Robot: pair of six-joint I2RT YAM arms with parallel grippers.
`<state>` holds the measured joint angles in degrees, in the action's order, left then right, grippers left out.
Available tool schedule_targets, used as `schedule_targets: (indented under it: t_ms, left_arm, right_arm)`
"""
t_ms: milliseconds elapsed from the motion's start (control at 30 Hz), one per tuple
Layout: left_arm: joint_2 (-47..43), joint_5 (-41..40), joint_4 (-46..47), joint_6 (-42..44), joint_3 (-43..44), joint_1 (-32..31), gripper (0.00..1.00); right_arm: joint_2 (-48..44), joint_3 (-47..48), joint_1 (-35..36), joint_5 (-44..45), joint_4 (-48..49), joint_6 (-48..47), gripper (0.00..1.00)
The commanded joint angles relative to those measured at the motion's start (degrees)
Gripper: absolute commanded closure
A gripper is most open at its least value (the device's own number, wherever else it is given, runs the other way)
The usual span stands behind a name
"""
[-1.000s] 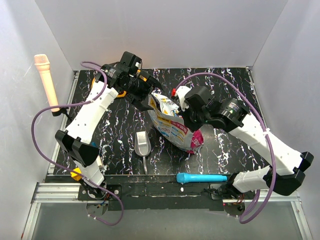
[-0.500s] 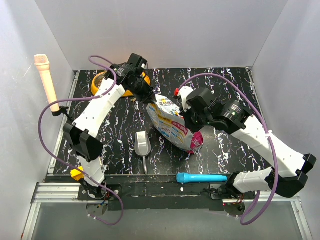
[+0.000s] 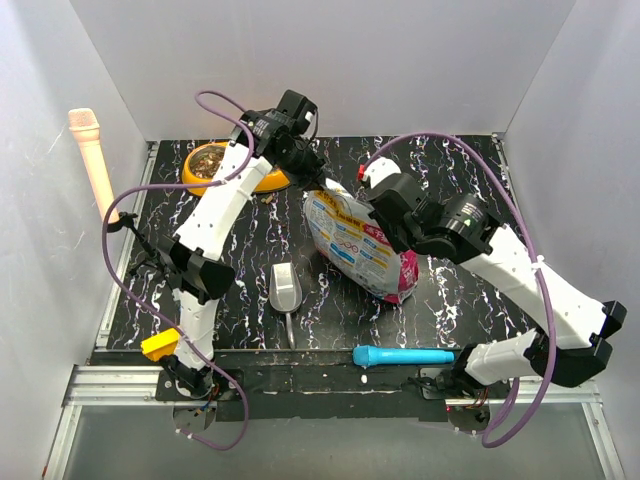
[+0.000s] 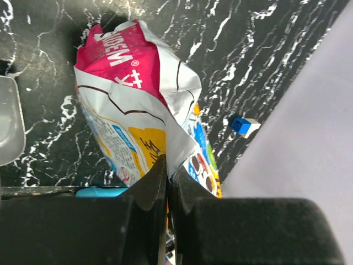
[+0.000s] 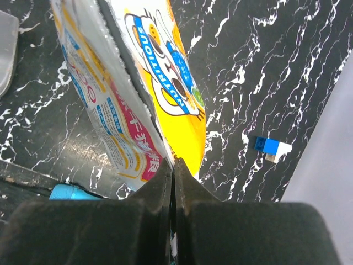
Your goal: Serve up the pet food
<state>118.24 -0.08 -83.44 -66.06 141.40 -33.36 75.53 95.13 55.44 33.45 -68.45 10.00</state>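
Some pet food (image 3: 210, 158) lies in the orange bowl (image 3: 190, 172) at the tabletop's (image 3: 450, 290) far left; the rest is presumably inside the pouch (image 3: 358, 245). The left hand (image 4: 168, 171) is clamped on the pouch's top edge, and so is the right hand (image 5: 173, 168). Kibble is light and loose and spills easily. The film looks slippery, so gripping the rim suits.
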Motion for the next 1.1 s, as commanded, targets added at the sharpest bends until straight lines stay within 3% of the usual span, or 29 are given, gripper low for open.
schedule_targets:
  t_ms: [0,100,200,233,333,367,467,567,633,700,800,867,933,967,1067]
  left_arm:
    - [-7.0,-7.5,-4.3,-1.9,9.0,5.6,1.0]
    - [-9.9,-8.7,-1.0,1.7,7.1,5.5,1.0]
    - [-14.7,-14.3,-0.7,3.3,-3.2,5.4,1.0]
    - [-15.9,-17.5,-0.3,4.6,-7.9,5.4,1.0]
    - [-16.4,-24.9,-0.5,6.6,-19.5,5.2,1.0]
    - [-16.4,-25.8,1.9,8.4,-21.8,4.3,1.0]
    - [-14.4,-23.4,2.1,5.1,-19.7,2.7,1.0]
    - [-10.0,-26.7,0.7,2.3,-9.4,-1.0,1.0]
    - [-5.4,-30.0,-5.3,-2.1,-0.5,-1.1,1.0]
    - [-2.4,-31.6,-4.7,-2.0,4.4,-1.1,1.0]
    - [-4.1,-31.7,3.4,-4.0,-1.7,-1.0,1.0]
    - [-8.0,-26.6,13.7,-2.4,-10.0,-0.9,1.0]
    - [-9.6,-22.9,17.4,-3.9,-14.6,-0.9,1.0]
    - [-9.9,-21.7,17.6,-4.8,-16.5,-0.9,1.0]
    - [-11.4,-19.8,14.5,-8.4,-19.7,-0.9,1.0]
  right_arm:
    - [-1.2,15.1,0.9,9.2,-12.2,-2.4,0.99]
    - [2.3,20.3,1.1,5.0,-13.9,0.0,0.99]
    - [0.3,18.0,-0.3,-6.3,-10.7,1.0,0.99]
    - [-0.4,15.6,-1.5,-5.2,-11.6,3.7,0.99]
    - [0.7,0.3,-1.7,14.7,-23.1,15.3,0.99]
    - [-0.8,-5.4,-1.7,15.2,-21.0,15.8,0.99]
    - [-4.4,-10.1,-1.5,12.4,-18.3,17.6,0.99]
    - [-8.4,-11.3,-2.1,11.7,-18.4,17.2,0.99]
    - [-12.1,-13.8,-3.3,9.5,-14.2,13.7,0.99]
    - [-13.7,-12.5,-5.4,8.2,-13.6,12.0,0.99]
    - [-13.0,-7.3,-7.3,7.9,-13.9,9.3,0.99]
    - [-12.8,-5.5,-7.4,-1.1,-8.7,3.0,0.99]
    - [-12.0,-3.7,-7.5,-14.2,-5.6,-0.8,0.99]
    - [-11.2,-3.7,-7.5,-20.7,-4.4,-2.5,0.96]
    - [-6.2,-0.7,-7.2,-25.6,-4.0,-3.7,0.63]
